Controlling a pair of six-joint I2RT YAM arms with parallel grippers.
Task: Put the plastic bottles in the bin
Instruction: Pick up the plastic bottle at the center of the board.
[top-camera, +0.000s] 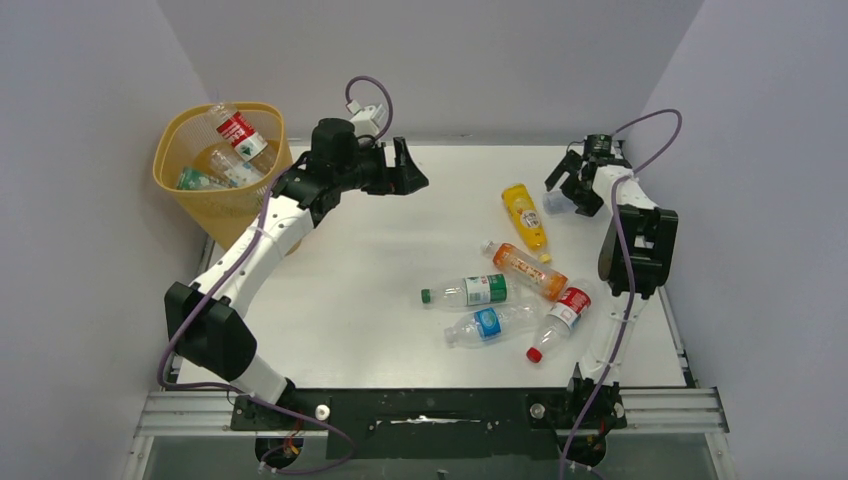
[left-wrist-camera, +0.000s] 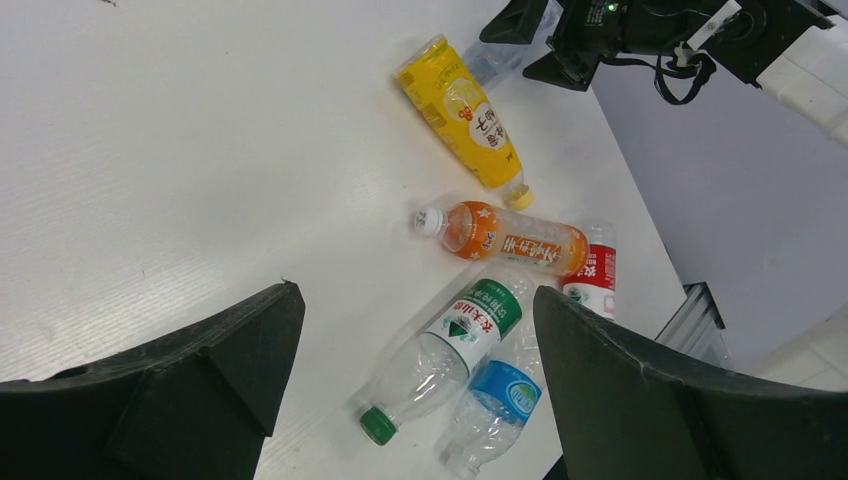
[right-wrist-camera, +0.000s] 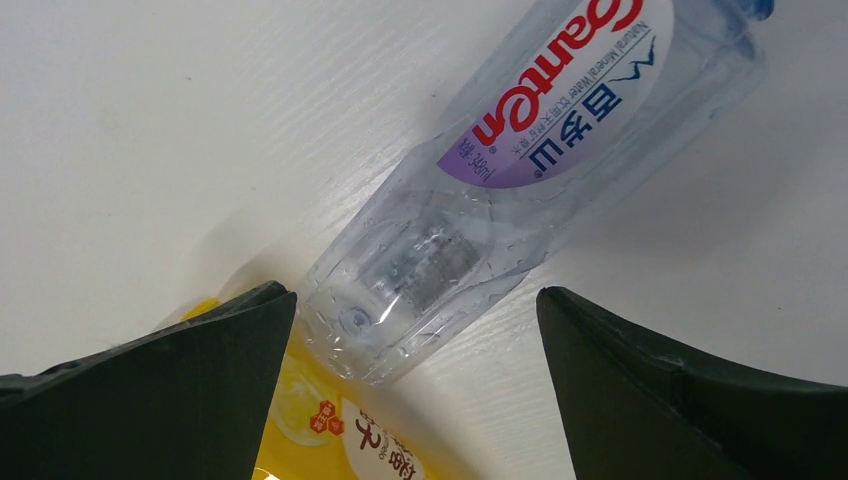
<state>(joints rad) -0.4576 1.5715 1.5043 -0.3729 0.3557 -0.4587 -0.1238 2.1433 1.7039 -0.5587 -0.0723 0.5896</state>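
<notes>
Hiding beneath the released right tool (right-wrist-camera: 412, 293) overhead, a purple-labelled bottle (right-wrist-camera: 520, 150) shows wrist-side.

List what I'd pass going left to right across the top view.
bin → left fingers → green-capped bottle → yellow bottle → right fingers. The blue-label bottle, orange bottle and red-capped bottle overlap these too much to place.

White links (top-camera: 262, 240), boxy black joints (top-camera: 210, 335), purple cables (top-camera: 678, 118) (looped loose).
</notes>
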